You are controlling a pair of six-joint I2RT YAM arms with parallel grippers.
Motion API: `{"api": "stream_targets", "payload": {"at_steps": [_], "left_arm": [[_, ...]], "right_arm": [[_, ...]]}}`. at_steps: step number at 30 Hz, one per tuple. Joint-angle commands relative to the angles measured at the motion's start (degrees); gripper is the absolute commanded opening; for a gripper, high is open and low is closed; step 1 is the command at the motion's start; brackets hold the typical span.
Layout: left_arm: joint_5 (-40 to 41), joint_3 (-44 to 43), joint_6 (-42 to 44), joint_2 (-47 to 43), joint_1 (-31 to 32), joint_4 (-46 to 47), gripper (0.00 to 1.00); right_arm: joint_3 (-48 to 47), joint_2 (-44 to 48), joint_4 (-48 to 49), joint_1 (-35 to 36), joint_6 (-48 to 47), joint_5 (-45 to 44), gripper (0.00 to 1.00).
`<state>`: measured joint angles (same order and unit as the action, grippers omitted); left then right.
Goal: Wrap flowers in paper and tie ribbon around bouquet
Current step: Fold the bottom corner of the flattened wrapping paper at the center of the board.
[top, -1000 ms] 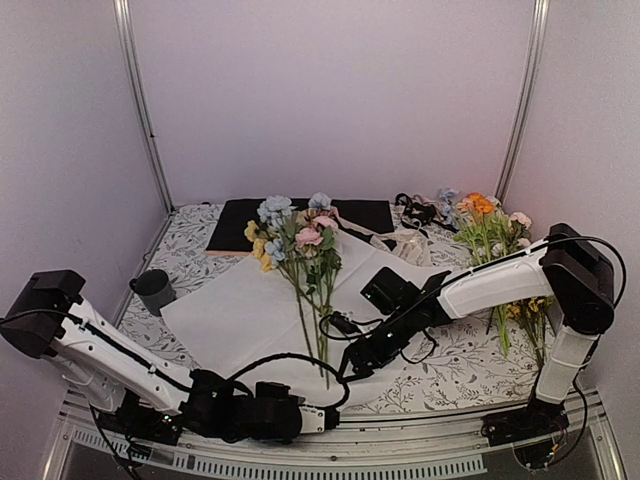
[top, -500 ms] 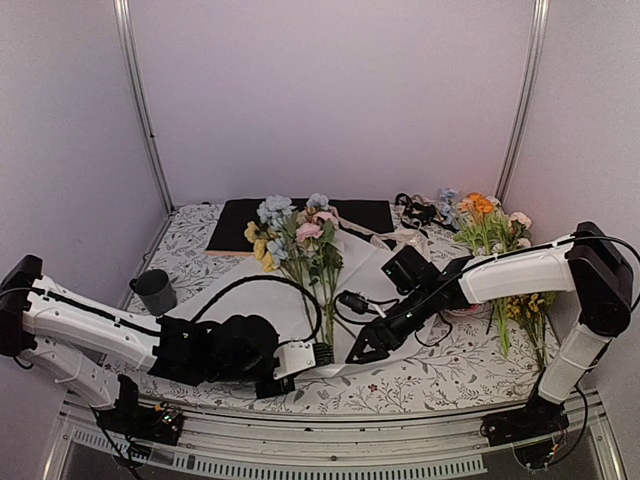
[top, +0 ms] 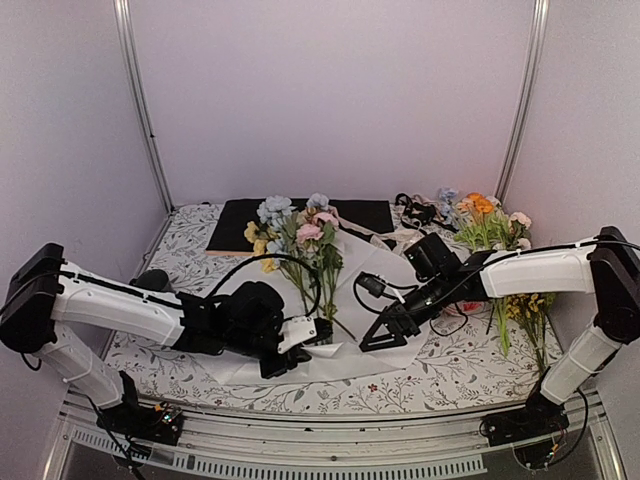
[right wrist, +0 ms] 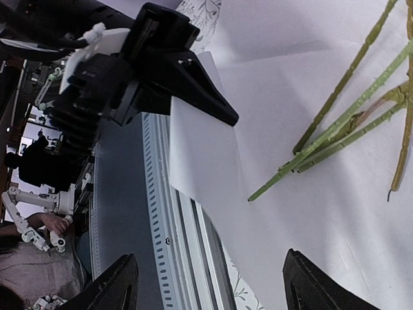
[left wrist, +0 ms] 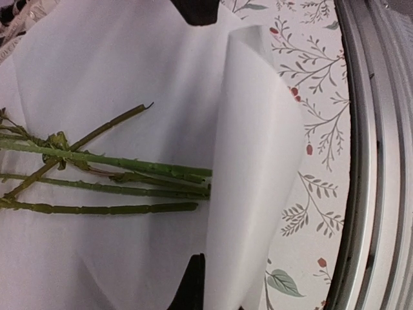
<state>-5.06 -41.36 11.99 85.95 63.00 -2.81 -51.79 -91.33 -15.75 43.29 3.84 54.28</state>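
- Top view: my left pincer [top: 318, 332] is clamped shut on the near edge of the paper [top: 340, 362], one thin white sheet. My right pincer [top: 378, 335] sits just beside it, jaws wide, nothing in them. One bunch of flowers [top: 300, 235] lies on the sheet beyond both pincers, blooms at the far end. There's bare patterned table [top: 450, 375] out past my right pincer, and the orange sprigs [top: 480, 212] are further that way.
- Left wrist: the pinched edge curls up in a smooth fold. I count four cut stems [left wrist: 129, 166], green and knobbly, ending just short of it. The metal rail [left wrist: 368, 161] runs close on the fold's other side, so it's tight there.
- Right wrist: my fingertips [right wrist: 119, 287] are far apart with the metal rail and lifted paper in view between. Across from me, the left pincer's black wedge fingers grip the paper corner.
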Motion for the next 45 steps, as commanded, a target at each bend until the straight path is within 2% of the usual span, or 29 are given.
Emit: {"api": "stream_targets", "payload": {"at_steps": [1, 5, 10, 15, 18, 20, 23, 25, 27, 28, 30, 31, 33, 35, 40, 45], "left_arm": [[-5.51, -3.0, 0.83, 2.29, -1.98, 0.46, 0.0], [-7.63, -4.45, 0.7, 4.07, -2.98, -0.9, 0.0], [-8.53, -4.27, 0.1, 4.57, -3.86, -1.82, 0.0], [-8.83, -3.47, -1.07, 5.34, -4.9, -1.9, 0.0], [-9.4, -3.82, -1.44, 6.2, -5.29, -1.98, 0.0], [-9.35, -4.26, -1.6, 6.72, -5.5, -2.34, 0.0], [-9.61, -4.77, -2.13, 6.97, -5.92, -2.97, 0.0], [-9.99, -5.12, -3.49, 6.75, -6.6, -3.3, 0.0], [-11.45, -5.91, -5.41, 6.12, -7.33, -3.83, 0.07], [-12.04, -6.03, -6.34, 5.52, -7.58, -3.54, 0.16], [-12.51, -4.95, -7.77, 3.43, -7.7, -2.15, 0.3], [-12.5, -3.91, -8.47, 2.18, -7.72, -1.25, 0.41], [-11.11, -1.87, -9.97, -0.77, -7.72, 0.28, 0.51], [-8.56, -0.75, -11.68, -2.78, -7.72, 0.02, 0.55], [-0.45, -2.05, -14.46, -6.64, -6.68, -2.83, 0.57], [2.23, -5.38, -13.56, -9.28, -1.51, -4.59, 0.59]], "right_arm": [[1.73, -2.6, 3.73, 0.04, 1.99, -3.13, 0.78], [2.51, -2.5, 6.82, 1.37, 1.81, -6.84, 0.77], [2.87, -5.83, 7.44, 1.74, 0.35, -2.11, 0.69], [4.2, -4.34, 8.42, 2.08, -1.01, -0.16, 0.71], [4.42, -5.01, 9.64, 2.87, -0.32, -2.46, 0.7], [4.42, -6.68, 10.9, 3.75, 0.79, -2.66, 0.62], [4.48, -7.81, 11.43, 4.14, 1.63, -3.54, 0.35], [4.39, -7.41, 11.67, 4.14, 1.91, -4.54, 0.22], [3.9, -7.55, 11.79, 4.01, 2.66, -5.11, 0.04], [3.43, -8.01, 11.7, 3.82, 3.02, -5.41, 0.01], [2.87, -9.17, 11.55, 3.3, 4.38, -5.19, 0.0], [2.63, -9.72, 11.46, 2.87, 4.83, -5.28, 0.0], [2.65, -10.49, 11.44, 1.81, 6.45, -5.58, 0.0], [2.71, -10.95, 11.44, 0.71, 7.61, -5.76, 0.0], [1.93, -12.6, 11.39, -0.07, 9.66, -5.44, 0.0], [0.68, -14.66, 10.57, -0.76, 11.93, -5.56, 0.0]]}}
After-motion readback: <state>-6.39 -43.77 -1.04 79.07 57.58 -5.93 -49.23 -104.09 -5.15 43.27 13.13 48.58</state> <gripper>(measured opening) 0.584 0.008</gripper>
